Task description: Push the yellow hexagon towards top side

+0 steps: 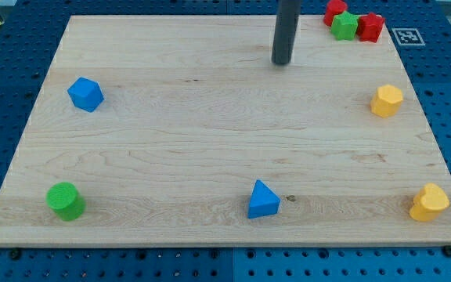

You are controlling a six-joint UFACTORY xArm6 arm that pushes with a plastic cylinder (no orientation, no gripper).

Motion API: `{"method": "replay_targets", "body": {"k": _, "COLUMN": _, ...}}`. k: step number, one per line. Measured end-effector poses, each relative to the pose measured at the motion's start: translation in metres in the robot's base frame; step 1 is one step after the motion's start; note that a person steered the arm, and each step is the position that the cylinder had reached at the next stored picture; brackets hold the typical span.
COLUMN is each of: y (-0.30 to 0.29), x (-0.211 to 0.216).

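Camera view: yellow hexagon (387,100), chunky, faceted, near the board's right edge.

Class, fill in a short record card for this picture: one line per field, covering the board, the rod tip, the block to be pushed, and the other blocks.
board: pale wooden board on blue pegboard
my tip: near the view's top, touching no block
target: yellow hexagon block, at the view's right edge, well right of and below my tip
top-right cluster: red block, green block, red block
others: blue cube-like block; green cylinder; blue triangular block; yellow heart-shaped block
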State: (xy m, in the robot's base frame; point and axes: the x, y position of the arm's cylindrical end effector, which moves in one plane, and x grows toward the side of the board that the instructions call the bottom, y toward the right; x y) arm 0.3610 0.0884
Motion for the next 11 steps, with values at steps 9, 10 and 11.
{"method": "replay_targets", "body": {"k": 9, "y": 0.179, "x": -0.005}}
{"method": "replay_targets", "body": {"k": 10, "y": 0.178, "x": -0.021}}
{"method": "replay_targets", "body": {"k": 11, "y": 0.178, "x": -0.017}}
